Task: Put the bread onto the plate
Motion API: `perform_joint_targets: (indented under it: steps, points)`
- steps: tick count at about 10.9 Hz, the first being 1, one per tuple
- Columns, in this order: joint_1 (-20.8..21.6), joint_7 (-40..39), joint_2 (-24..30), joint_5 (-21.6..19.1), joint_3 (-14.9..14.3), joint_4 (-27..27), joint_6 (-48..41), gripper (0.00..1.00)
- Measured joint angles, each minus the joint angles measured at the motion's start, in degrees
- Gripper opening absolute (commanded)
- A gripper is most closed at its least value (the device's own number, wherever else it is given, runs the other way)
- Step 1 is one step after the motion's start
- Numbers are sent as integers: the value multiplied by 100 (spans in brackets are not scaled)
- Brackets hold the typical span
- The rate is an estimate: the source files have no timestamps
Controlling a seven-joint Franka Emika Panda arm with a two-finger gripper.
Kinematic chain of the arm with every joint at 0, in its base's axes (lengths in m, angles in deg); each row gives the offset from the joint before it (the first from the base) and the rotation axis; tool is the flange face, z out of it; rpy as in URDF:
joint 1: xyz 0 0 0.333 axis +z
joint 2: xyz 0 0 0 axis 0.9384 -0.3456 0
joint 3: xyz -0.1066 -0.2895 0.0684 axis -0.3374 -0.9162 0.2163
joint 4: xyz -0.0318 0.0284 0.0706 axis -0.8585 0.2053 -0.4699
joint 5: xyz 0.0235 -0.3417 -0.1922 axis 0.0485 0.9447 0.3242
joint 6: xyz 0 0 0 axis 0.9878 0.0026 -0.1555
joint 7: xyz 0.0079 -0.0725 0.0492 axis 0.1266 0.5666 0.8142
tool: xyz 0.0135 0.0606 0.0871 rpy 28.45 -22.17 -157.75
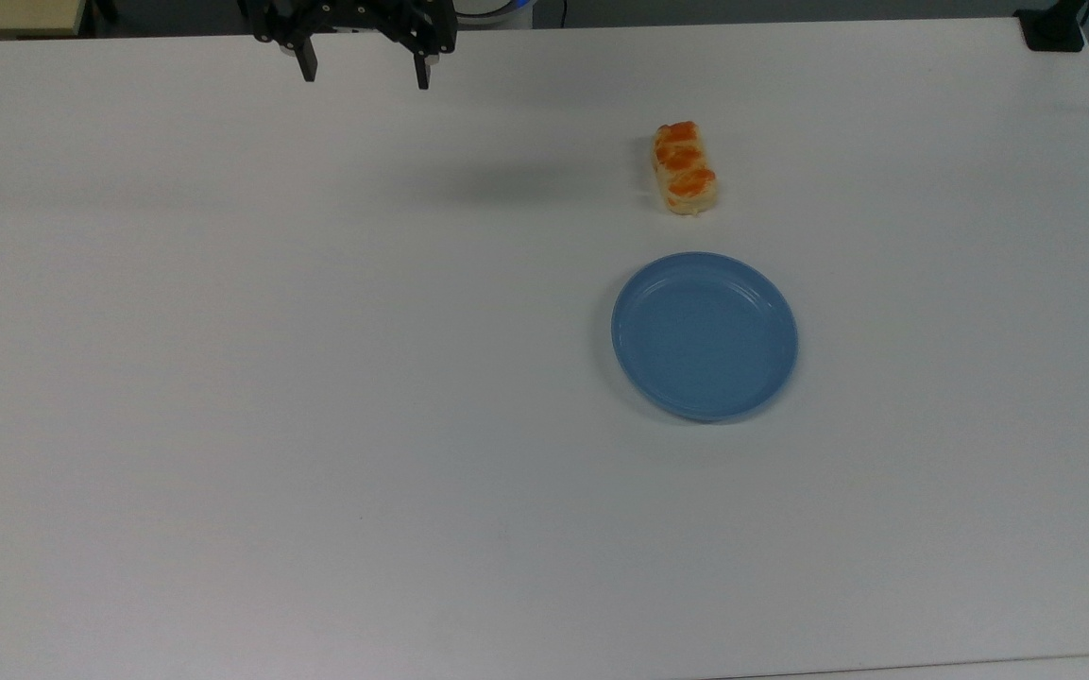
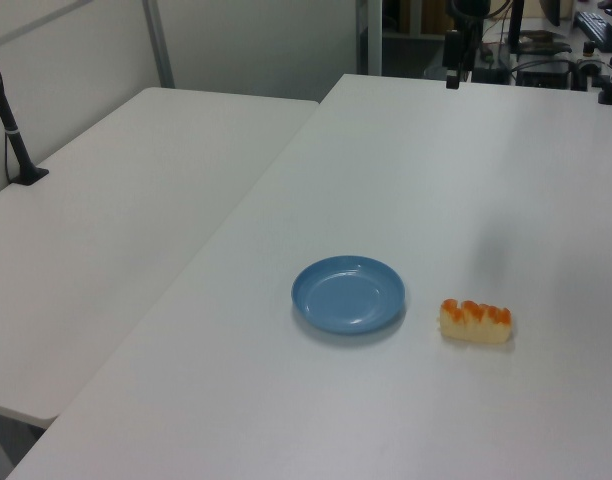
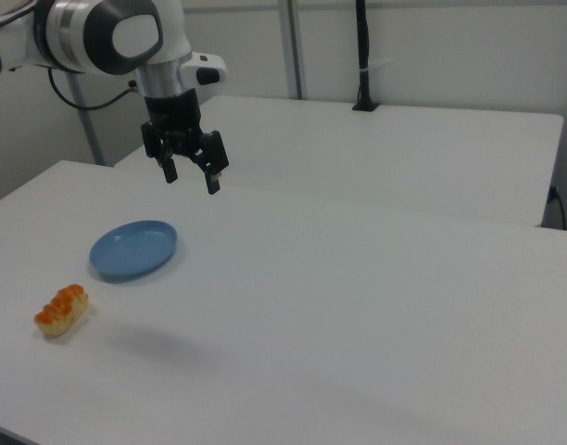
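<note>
Bread's setting first: a wide white desk [image 1: 317, 378] carries everything. On it the blue plate [image 1: 705, 335] lies with nothing in it. Above the desk hangs the gripper [image 1: 365, 71], its two fingers spread apart and grasping nothing, well apart from both. The bread [image 1: 685, 167] lies flat on the desk, near the plate's rim but not touching it.
</note>
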Motion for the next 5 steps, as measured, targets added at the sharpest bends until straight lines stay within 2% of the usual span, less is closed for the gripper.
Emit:
perform_joint_targets:
  steps: [5]
  points:
    - [42,-6,-1,0,-35,14,-4,100]
